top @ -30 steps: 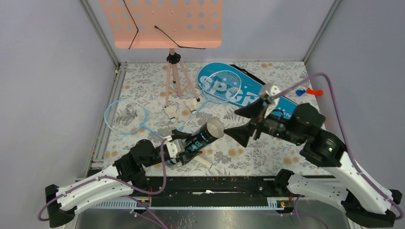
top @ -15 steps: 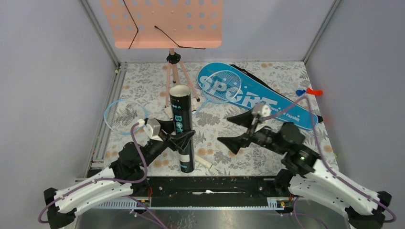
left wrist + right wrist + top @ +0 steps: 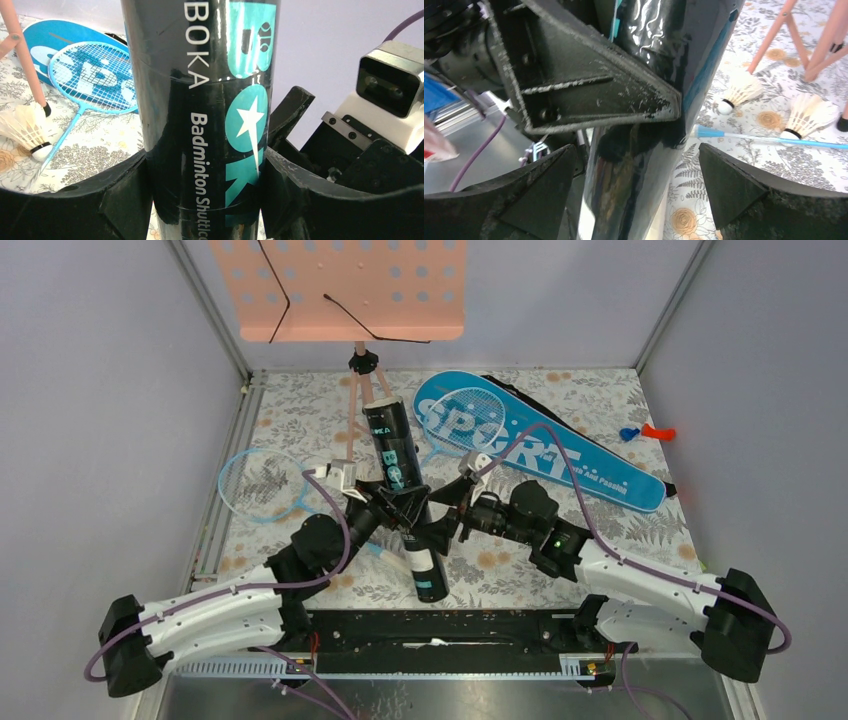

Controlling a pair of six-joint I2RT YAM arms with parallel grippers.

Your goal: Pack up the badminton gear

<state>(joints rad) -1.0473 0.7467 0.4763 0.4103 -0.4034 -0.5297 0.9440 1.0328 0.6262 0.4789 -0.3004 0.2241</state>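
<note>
**A:** Top external view: black tube is off the tabletop, tilted, with the left end effector clamped round its middle.

**B:** And the right end effector?

**A:** Spread wide, straddling the tube lower down. Little is packed, I'd judge: shuttlecocks lie loose and the rackets are outside the bag.

**B:** Anything hidden?

**A:** The tube's contents. Can't tell.

Reads "BOKA" and "Badminton Shuttlec…" in white down the black tube; "SPORT" in white across the blue racket bag.
</note>
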